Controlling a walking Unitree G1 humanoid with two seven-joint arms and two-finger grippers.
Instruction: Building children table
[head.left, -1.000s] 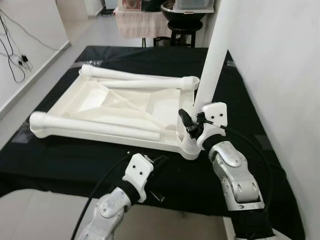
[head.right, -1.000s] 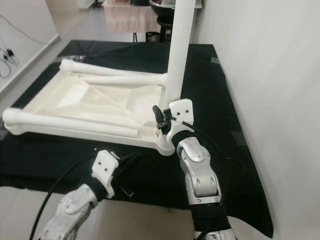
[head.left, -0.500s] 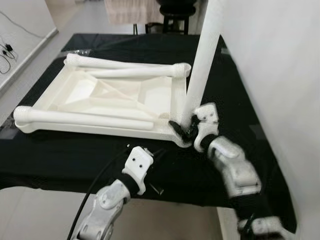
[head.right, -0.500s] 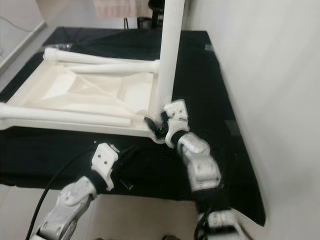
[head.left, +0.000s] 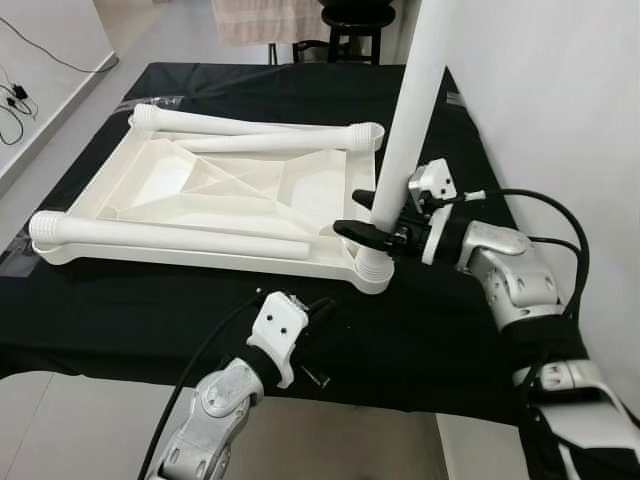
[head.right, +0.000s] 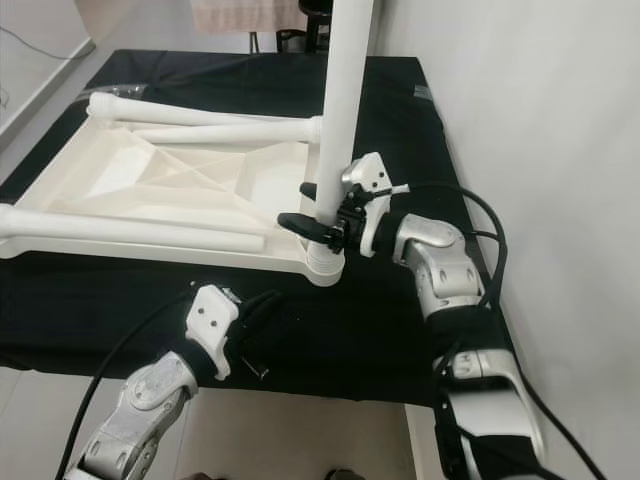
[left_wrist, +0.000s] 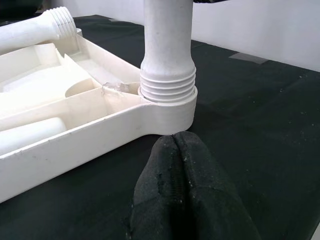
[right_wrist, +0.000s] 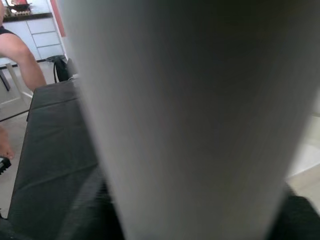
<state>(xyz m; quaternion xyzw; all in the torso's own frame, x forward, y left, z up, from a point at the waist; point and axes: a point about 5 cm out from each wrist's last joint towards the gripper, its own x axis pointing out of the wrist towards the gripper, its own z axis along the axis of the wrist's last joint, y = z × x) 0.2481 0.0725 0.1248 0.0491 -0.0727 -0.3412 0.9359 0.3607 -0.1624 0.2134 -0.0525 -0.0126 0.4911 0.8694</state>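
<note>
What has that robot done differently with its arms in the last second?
The right arm has swung out to the robot's right, so the right gripper now reaches sideways at the base of the upright leg instead of from below; its fingers still wrap the leg. The leg stays standing in the corner socket of the upturned tabletop. The left gripper stays shut, low at the cloth's near edge. The three loose legs still lie on the tabletop.

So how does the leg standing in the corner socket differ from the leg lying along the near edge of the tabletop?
The upright leg stands vertical, its threaded end seated in the tabletop's corner socket; the near loose leg lies flat across the upturned tabletop, fitted nowhere. The right gripper straddles the upright leg near its base; nothing touches the loose leg. Both are white plastic.
</note>
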